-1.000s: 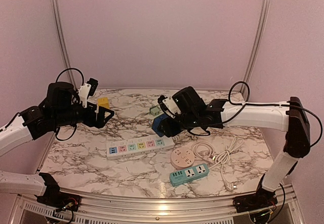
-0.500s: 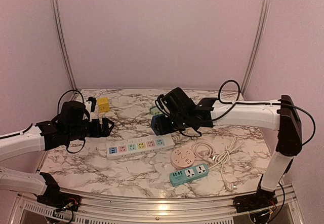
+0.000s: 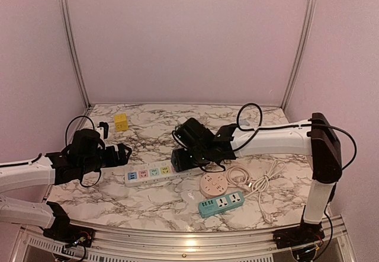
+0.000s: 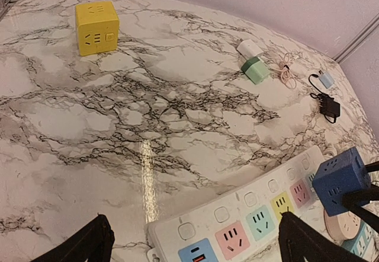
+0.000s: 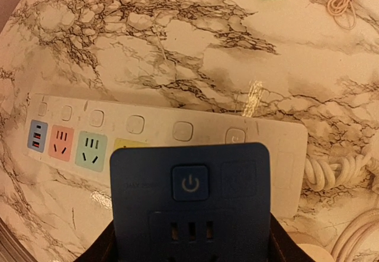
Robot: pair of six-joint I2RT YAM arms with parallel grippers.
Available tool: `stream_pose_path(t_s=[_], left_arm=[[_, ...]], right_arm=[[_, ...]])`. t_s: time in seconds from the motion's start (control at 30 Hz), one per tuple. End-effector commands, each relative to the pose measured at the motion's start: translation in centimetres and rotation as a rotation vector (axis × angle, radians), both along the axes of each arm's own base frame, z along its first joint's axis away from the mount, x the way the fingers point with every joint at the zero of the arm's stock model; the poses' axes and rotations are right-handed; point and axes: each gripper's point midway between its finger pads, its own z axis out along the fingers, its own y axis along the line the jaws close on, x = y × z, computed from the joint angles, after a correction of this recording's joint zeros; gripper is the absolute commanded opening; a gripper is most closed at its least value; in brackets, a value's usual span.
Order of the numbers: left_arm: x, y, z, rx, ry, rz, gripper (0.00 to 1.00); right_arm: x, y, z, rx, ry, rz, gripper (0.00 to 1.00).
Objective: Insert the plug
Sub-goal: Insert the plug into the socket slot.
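**Desk:** What's on your left?

**Me:** My left pincer [image 3: 122, 150] hangs spread wide with nothing in it. It is low over the counter [image 3: 95, 197], just off the left end of the white power strip [image 3: 148, 173]. Behind it stands the yellow cube [image 4: 96, 27], which has socket slots on its faces but no lettering I can read.

**Desk:** Any marking on the strip?

**Me:** I can't read a brand. It has a row of coloured sockets, blue, pink, green and yellow, each with a plain button beside it.

**Desk:** Where's the plug?

**Me:** The blue cube plug [image 5: 189, 197] is clamped in my right pincer [image 3: 188, 154], over the right part of the strip. The face toward my wrist camera has a button with a power symbol, and the faint print beside it is too dim to read. The plug is not seated.

**Desk:** And further right?

**Me:** A round socket [image 3: 213, 185] and a teal strip [image 3: 221, 203] lie near the front edge.

**Desk:** What has changed in the last second?

**Me:** Both arms came down. The left dropped from up near the yellow cube. The right carried the plug down and to the left, from behind the strip's right end to over it.
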Motion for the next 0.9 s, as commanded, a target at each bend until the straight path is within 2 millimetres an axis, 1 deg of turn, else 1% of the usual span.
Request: stream_pose_path(t_s=[0.0, 0.17, 0.37, 0.43, 0.57, 0.73, 0.87], left_arm=[[0.4, 0.3, 1.3, -0.052, -0.058, 0.033, 0.99], [0.3, 0.5, 1.6, -0.056, -0.072, 0.031, 0.99], [0.1, 0.5, 2.1, -0.070, -0.084, 0.027, 0.99], [0.1, 0.5, 2.2, -0.072, -0.086, 0.026, 0.99], [0.1, 0.4, 2.1, -0.069, -0.079, 0.026, 0.99], [0.0, 0.6, 2.4, -0.085, -0.088, 0.034, 0.99], [-0.1, 0.6, 2.3, -0.088, -0.087, 0.035, 0.99]], right_arm=[[0.1, 2.5, 2.2, 0.068, -0.030, -0.038, 0.07], [0.1, 3.3, 1.9, 0.067, -0.028, -0.070, 0.07], [0.7, 2.5, 1.3, 0.037, -0.038, -0.126, 0.07], [0.6, 2.4, 1.1, 0.042, -0.033, -0.134, 0.07], [0.5, 2.3, 0.3, 0.043, -0.006, -0.160, 0.07], [0.1, 2.7, -0.7, 0.038, 0.015, -0.156, 0.07], [0.0, 2.8, -1.4, 0.033, 0.021, -0.167, 0.07]])
